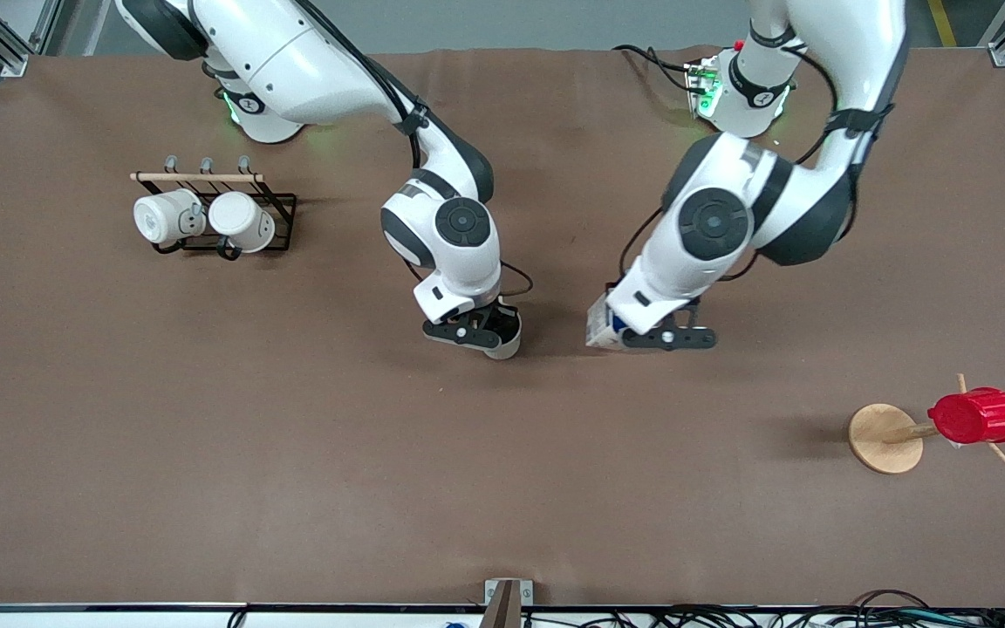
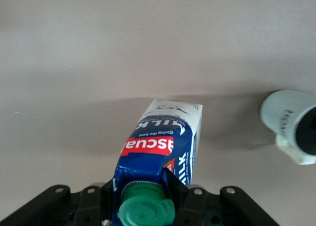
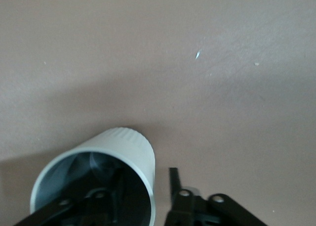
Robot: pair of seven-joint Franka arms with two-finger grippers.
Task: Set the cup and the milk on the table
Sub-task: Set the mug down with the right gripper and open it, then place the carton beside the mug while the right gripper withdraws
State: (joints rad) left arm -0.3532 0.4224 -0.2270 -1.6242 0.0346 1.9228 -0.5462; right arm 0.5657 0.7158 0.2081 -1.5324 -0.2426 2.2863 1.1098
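Across the whole scene lies the table (image 1: 206,453), a large surface under a plain matte brown sheet, with grey floor and metal framing showing at its edges and cables along the edge nearest the front camera. Toward the right arm's end stands a black wire rack (image 1: 280,214) with two white mugs (image 1: 206,218) hung on it; toward the left arm's end a wooden peg stand (image 1: 885,438) carries a red ribbed cup (image 1: 976,416).

Both arms reach from their bases and bend down over the middle of the table, wrists pointing downward. The right gripper (image 1: 478,331) is opening around the wall of the cup (image 1: 502,347), one finger inside its grey interior (image 3: 94,186) and one outside; the off-white mug sits directly under the hand, low at the brown sheet, though contact cannot be told. The left gripper (image 1: 670,337) grips the milk (image 1: 605,331) near its top, fingers closed on either side just under the round green cap (image 2: 146,210). The blue-and-white carton hangs below that hand, its base tilted toward the cup, which stands near it and apart.
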